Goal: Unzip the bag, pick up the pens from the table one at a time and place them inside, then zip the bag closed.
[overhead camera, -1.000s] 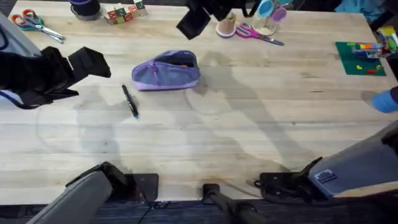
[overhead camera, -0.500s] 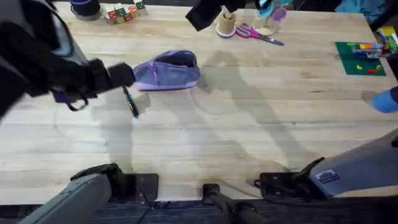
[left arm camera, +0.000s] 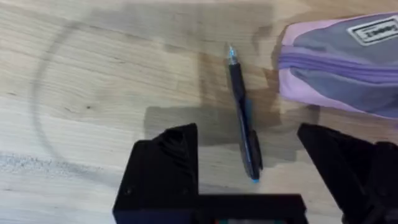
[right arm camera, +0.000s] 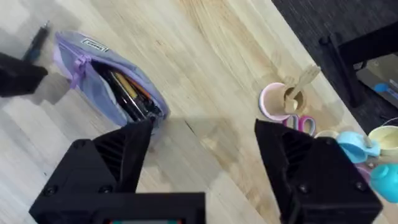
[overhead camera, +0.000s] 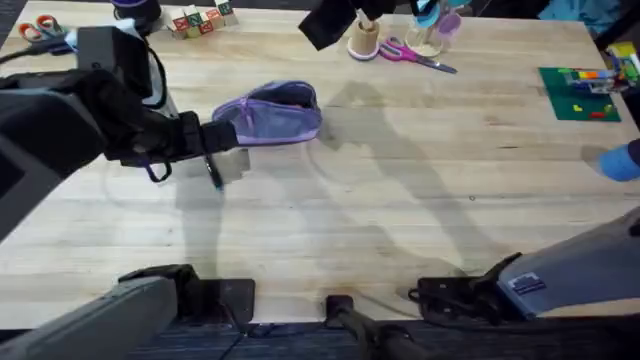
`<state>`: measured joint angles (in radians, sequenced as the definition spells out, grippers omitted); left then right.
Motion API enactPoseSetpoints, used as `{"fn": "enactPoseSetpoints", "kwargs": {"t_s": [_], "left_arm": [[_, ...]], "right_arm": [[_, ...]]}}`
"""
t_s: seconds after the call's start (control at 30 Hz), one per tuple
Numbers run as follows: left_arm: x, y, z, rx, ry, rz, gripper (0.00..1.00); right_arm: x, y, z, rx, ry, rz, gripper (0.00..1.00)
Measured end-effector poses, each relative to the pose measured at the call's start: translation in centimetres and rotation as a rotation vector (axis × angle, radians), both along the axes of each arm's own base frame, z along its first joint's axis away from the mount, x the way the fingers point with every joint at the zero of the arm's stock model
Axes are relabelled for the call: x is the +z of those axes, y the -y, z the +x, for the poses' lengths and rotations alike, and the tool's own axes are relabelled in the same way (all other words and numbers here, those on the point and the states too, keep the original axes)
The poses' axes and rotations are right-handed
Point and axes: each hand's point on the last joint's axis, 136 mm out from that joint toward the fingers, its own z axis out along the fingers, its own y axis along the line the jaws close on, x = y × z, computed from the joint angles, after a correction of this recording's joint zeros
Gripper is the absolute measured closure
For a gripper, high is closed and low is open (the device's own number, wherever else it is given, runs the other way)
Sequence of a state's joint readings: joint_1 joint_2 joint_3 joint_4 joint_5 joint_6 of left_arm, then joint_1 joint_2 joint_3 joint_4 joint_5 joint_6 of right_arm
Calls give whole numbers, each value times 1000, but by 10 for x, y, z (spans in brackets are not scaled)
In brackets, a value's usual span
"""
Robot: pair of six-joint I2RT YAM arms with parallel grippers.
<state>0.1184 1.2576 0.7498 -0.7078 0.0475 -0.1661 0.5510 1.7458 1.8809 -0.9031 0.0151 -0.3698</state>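
The lavender bag (overhead camera: pixel 270 115) lies on the table (overhead camera: pixel 400 200) left of centre, its zipper open; several pens show inside it (right arm camera: pixel 127 93). A black pen (left arm camera: pixel 244 127) lies just left of the bag (left arm camera: pixel 348 68); in the overhead view only its lower end (overhead camera: pixel 214 178) shows under the arm. My left gripper (left arm camera: pixel 247 140) is open and low over this pen, one finger on each side of it. High above the table's far edge, my right gripper (overhead camera: pixel 325 25) hangs open with nothing in it, looking down on the bag (right arm camera: pixel 112 87).
Along the far edge stand orange-handled scissors (overhead camera: pixel 40 28), toy blocks (overhead camera: pixel 200 18), a wooden cup (overhead camera: pixel 365 40) and pink scissors (overhead camera: pixel 415 55). A green board (overhead camera: pixel 578 95) lies at the far right. The near half of the table is bare wood.
My left arm has swung right from the table's left edge and come down over the pen beside the bag. The right gripper has shifted slightly right at the far edge.
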Motion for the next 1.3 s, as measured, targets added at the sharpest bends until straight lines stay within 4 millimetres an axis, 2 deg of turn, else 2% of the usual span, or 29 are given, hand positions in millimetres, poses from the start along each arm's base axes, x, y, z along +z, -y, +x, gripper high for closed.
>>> {"fn": "enactPoseSetpoints", "kwargs": {"t_s": [0.23,0.5,0.73,0.8,0.93,1.13,1.17,1.3], "left_arm": [[-24,0,-3,0,-87,-9,6],[-29,-3,3,4,-83,5,5],[-31,-6,3,9,-91,20,88],[-32,-8,3,13,-95,30,160],[-32,-9,4,19,-97,37,378],[-32,-4,9,18,-82,8,896],[-31,-4,10,16,-78,6,936],[-31,-4,11,17,-76,3,948]], "right_arm": [[0,0,0,0,0,0,5],[1,0,1,0,4,2,5],[1,0,1,0,4,2,6],[1,0,1,0,4,2,6],[1,0,1,0,4,2,5],[1,0,1,0,4,2,5],[1,0,1,0,4,2,6],[1,0,1,0,4,2,5]]}}
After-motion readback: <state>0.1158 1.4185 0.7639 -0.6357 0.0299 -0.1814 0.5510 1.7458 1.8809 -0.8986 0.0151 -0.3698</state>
